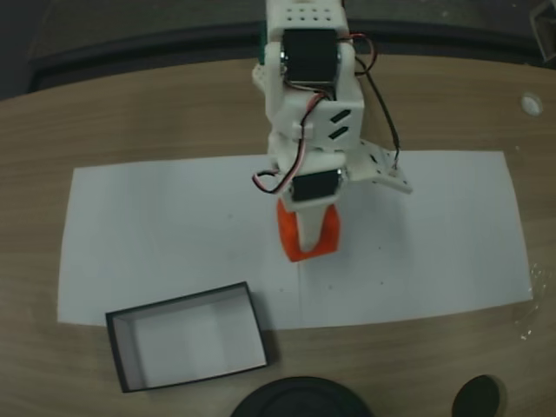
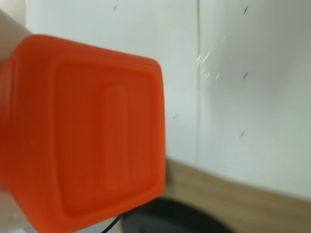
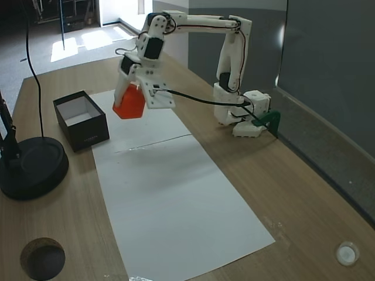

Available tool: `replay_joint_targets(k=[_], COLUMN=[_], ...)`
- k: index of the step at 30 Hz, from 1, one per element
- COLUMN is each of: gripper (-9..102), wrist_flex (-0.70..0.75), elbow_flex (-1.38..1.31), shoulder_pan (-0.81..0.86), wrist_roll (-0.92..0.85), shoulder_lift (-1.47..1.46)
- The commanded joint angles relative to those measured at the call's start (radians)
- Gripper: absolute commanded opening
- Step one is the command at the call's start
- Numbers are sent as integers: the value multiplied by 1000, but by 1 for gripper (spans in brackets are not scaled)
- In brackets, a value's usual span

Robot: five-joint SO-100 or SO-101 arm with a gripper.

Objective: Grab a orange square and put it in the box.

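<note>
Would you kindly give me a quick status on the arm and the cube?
Gripper shut on orange square, lifted above the paper. Box open, empty, off to the side. Nothing between them.

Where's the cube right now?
The cube is held in the gripper, lifted above the white paper; in that fixed view the box sits just to its left.
</note>
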Motion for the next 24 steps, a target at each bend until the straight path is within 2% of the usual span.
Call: replay_joint_targets(k=[1,13,24], gripper=[3,3,3], wrist_flex=[-8,0,-2], elbow_flex=[-278,-881,-1068], shoulder_pan=[52,249,245], wrist_roll=[-3,-5,-3], shoulder_lift=[0,-479,-819])
